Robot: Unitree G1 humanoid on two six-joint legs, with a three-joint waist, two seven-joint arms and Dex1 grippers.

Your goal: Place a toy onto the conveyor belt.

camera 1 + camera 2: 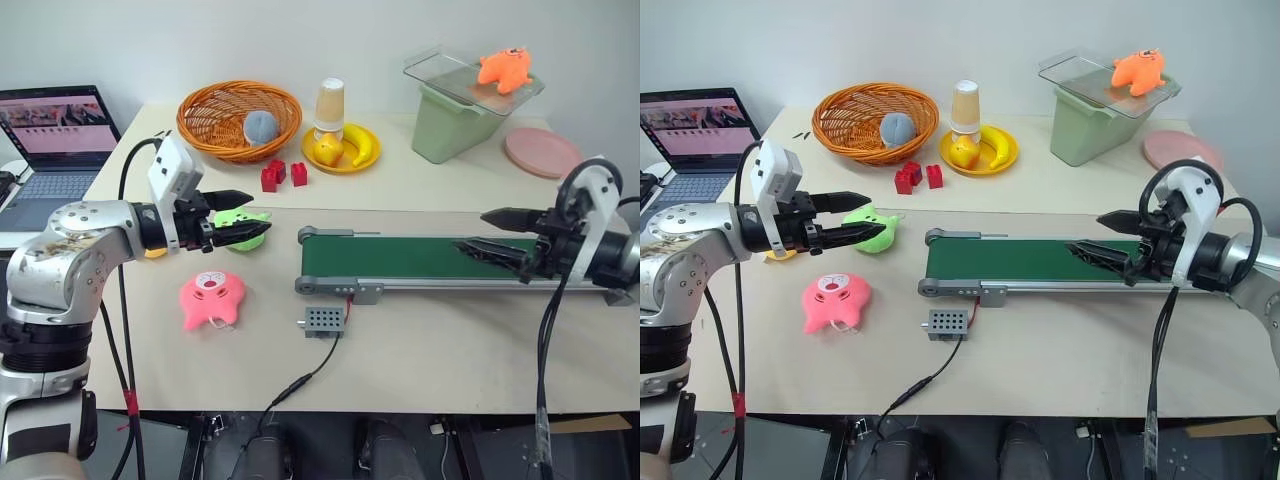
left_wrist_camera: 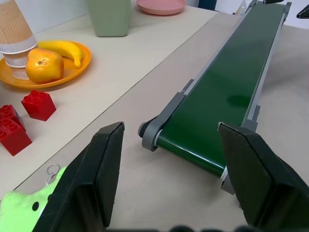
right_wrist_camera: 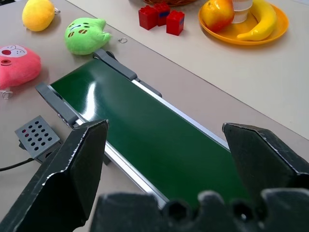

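Note:
The conveyor belt (image 1: pixel 400 257) is a long dark-green strip in a grey frame across the table's middle, with a red wire and a small grey control box (image 1: pixel 322 321) at its left end. The belt surface is bare. My left gripper (image 1: pixel 235 218) hovers open just left of that end, over a green plush toy (image 1: pixel 238 215); the toy lies beside the fingers (image 2: pixel 104 164), not between them. A pink plush toy (image 1: pixel 210 298) lies nearer the front, and a yellow toy (image 3: pixel 38 13) lies left of the green one. My right gripper (image 1: pixel 475 230) is open and empty above the belt's right part.
At the back stand a wicker basket (image 1: pixel 240 120) holding a grey ball, a yellow plate (image 1: pixel 345 150) with fruit and a paper cup, red bricks (image 1: pixel 283 175), a green bin (image 1: pixel 455 125) with an orange toy (image 1: pixel 505 68) on its lid, and a pink plate (image 1: pixel 542 152). A laptop (image 1: pixel 55 140) sits far left.

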